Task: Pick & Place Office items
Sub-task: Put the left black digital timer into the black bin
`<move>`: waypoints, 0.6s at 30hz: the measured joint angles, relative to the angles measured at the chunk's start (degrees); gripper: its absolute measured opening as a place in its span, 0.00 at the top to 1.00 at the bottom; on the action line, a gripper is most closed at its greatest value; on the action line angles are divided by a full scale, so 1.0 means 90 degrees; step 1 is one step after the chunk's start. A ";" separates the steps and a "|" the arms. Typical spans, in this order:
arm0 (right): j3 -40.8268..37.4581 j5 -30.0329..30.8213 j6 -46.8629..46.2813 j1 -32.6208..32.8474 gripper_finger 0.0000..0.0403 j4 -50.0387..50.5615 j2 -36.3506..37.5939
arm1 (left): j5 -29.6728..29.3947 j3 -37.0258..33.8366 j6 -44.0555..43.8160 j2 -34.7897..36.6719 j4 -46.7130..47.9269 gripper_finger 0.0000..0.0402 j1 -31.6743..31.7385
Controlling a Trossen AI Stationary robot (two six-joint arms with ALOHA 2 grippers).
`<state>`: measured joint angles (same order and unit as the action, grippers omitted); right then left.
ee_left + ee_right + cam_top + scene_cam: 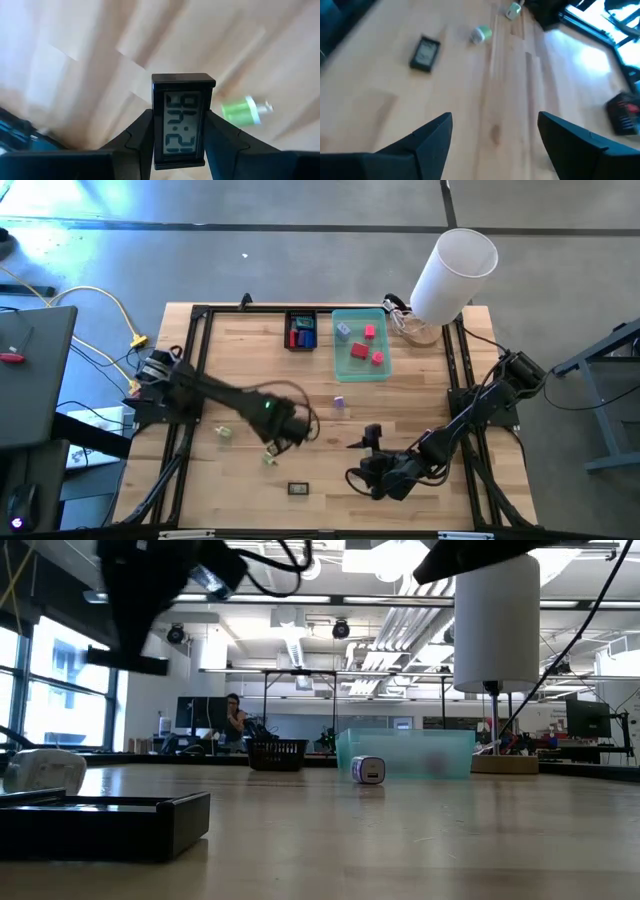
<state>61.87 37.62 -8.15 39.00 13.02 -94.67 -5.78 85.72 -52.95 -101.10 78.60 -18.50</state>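
Observation:
My left gripper [285, 428] hangs over the middle of the table, shut on a small black digital clock [178, 117]. A green piece [240, 110] lies on the wood beneath it. My right gripper [495, 135] is open above the table's near right part [358, 477] and touches nothing. A second black clock [298, 488] lies flat near the near edge, with green pieces [270, 458] [224, 433] to its left. A purple piece [339, 402] sits mid-table. Pink and red pieces lie in the teal tray [352, 370], red and blue ones in the black tray [288, 330]. My left gripper pinches the clock between its two fingers [140, 135], one on each long side edge [156, 125], at the end nearer the wrist. The fingers come from above. The clock is lifted clear of the table, its display facing the wrist camera.
A tall white cylinder [455, 275] stands at the far right corner beside the teal tray. A black frame [200, 315] runs along the table's edges. Cables and a laptop lie off the left side. Bare wood stretches between both grippers and the trays.

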 joint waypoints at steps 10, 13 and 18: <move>0.0002 0.0513 0.0685 -0.0156 0.30 0.1486 0.0407 | -0.0184 0.0342 0.1726 0.0005 -0.0443 0.70 0.2454; 0.0010 0.0405 0.0552 -0.0369 0.30 0.1896 0.0536 | 0.0136 0.0344 0.2387 0.0007 -0.1061 0.70 0.3255; 0.0005 -0.0135 0.0583 -0.0780 0.30 0.2304 0.0556 | 0.0807 0.0344 0.2875 0.0007 -0.2470 0.70 0.4374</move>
<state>61.91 36.40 -2.90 31.98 33.75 -89.67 1.48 88.82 -27.08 -101.03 56.37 20.87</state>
